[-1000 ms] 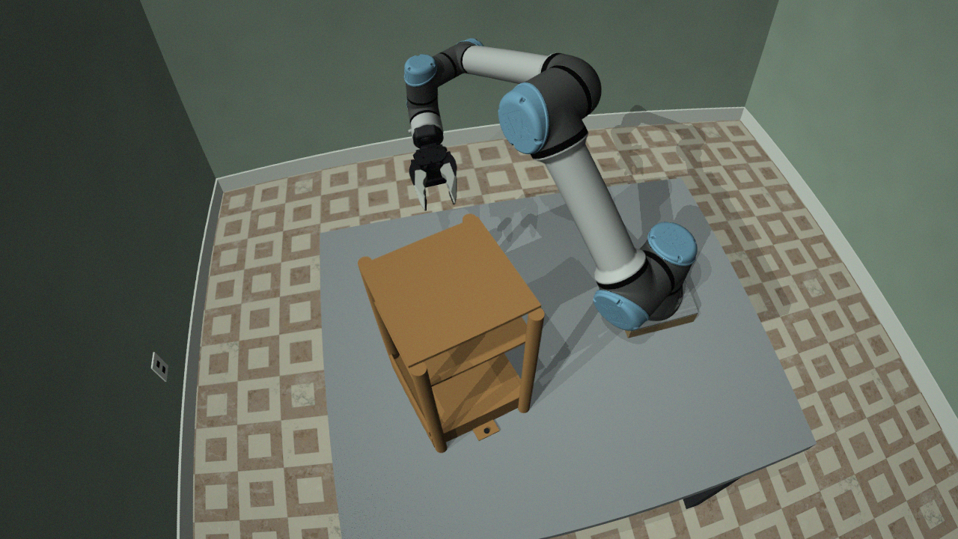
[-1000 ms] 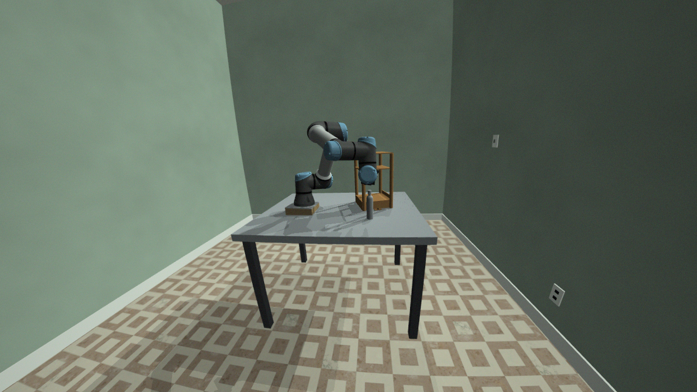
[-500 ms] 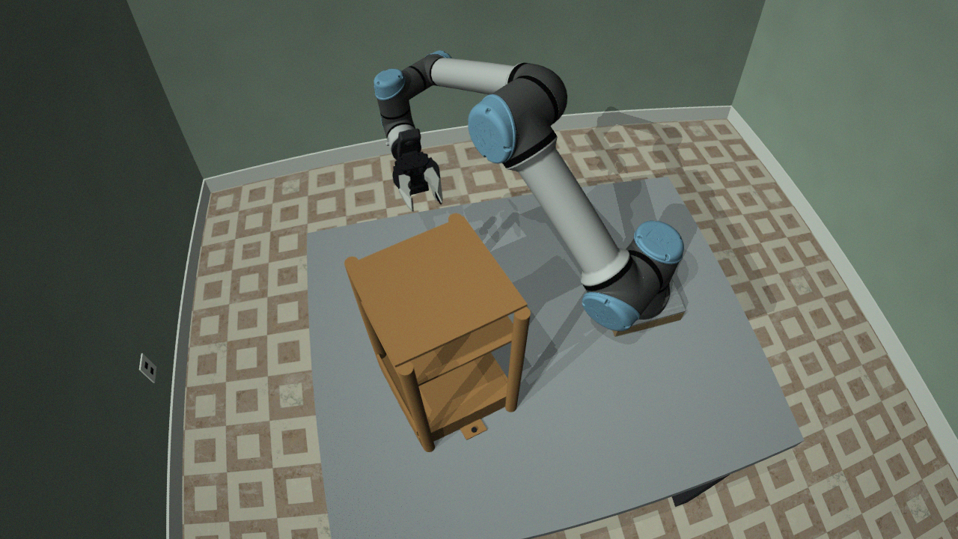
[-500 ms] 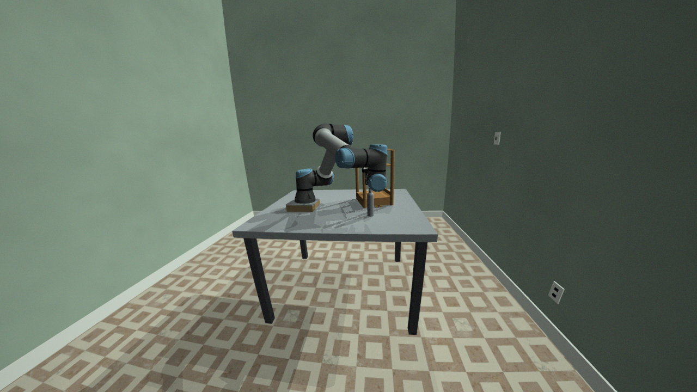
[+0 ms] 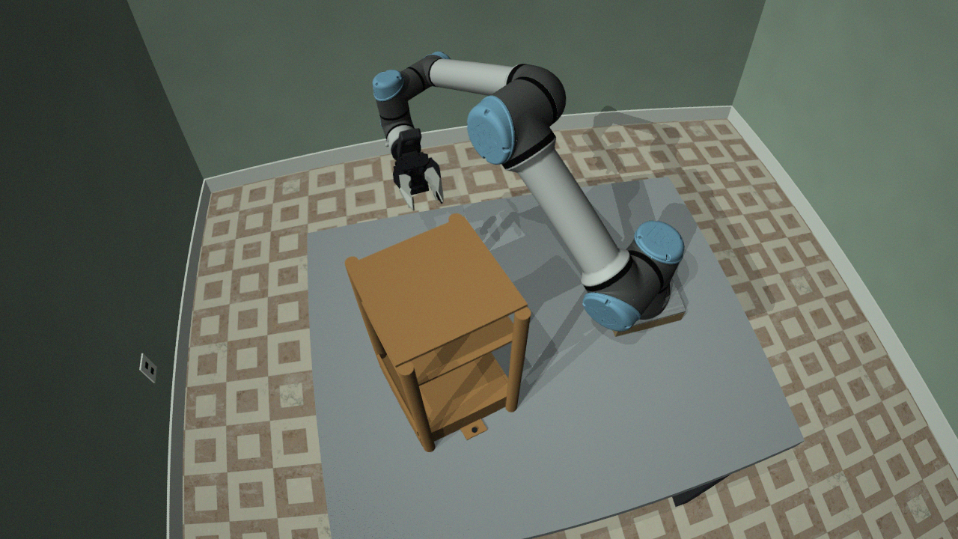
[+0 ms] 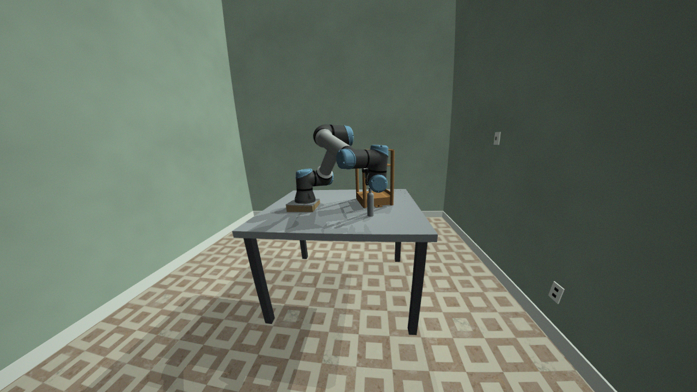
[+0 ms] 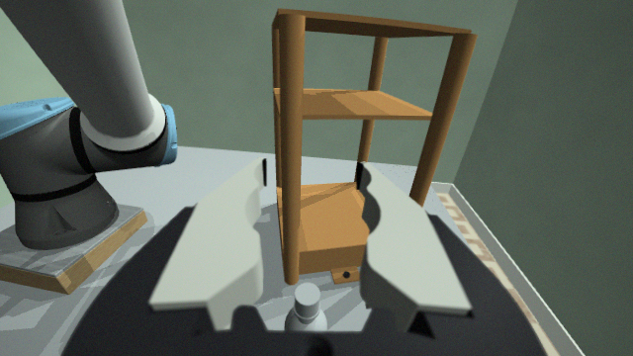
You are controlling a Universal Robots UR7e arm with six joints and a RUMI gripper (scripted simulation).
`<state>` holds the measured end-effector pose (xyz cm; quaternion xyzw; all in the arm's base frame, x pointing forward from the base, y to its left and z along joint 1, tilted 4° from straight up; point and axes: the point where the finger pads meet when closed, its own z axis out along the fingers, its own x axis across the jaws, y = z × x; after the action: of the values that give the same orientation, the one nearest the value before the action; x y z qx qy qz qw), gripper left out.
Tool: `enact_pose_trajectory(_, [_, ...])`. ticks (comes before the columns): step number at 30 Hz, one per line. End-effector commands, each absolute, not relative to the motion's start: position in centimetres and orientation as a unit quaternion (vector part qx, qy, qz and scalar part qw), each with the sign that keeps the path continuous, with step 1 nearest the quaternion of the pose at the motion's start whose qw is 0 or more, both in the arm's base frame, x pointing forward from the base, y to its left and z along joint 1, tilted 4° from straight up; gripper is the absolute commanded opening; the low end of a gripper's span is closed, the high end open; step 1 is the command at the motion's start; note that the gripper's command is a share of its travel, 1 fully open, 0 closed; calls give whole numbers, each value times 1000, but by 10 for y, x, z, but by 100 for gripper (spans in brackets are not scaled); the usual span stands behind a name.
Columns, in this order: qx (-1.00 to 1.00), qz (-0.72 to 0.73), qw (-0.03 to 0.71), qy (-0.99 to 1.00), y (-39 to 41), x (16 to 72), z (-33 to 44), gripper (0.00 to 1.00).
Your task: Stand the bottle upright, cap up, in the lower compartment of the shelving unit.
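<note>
The grey bottle [image 6: 370, 203] stands upright, cap up, on the grey table next to the wooden shelving unit. In the wrist view only its cap and shoulders [image 7: 307, 310] show at the bottom edge, below and between the finger bases. My gripper [image 7: 312, 162] [image 5: 423, 199] is partly open with nothing between the fingers. It hangs above the table behind the shelving unit's far corner. The unit [image 5: 435, 314] hides the bottle in the top view. The lower compartment [image 7: 326, 222] is empty.
The arm's base [image 5: 636, 288] sits on a wooden block at the table's right side. A small tab with a hole [image 5: 473, 429] sticks out at the foot of the shelving unit. The table's edge [image 7: 499, 257] runs close on the right.
</note>
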<state>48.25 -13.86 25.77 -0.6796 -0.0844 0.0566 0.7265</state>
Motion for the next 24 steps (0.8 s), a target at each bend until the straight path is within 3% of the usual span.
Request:
enact_pose_trajectory(1, [-680,57,726,-86,-138,483,257,35])
enact_pose_trajectory(24, [-680,60,726,-87,-136,483,238,35])
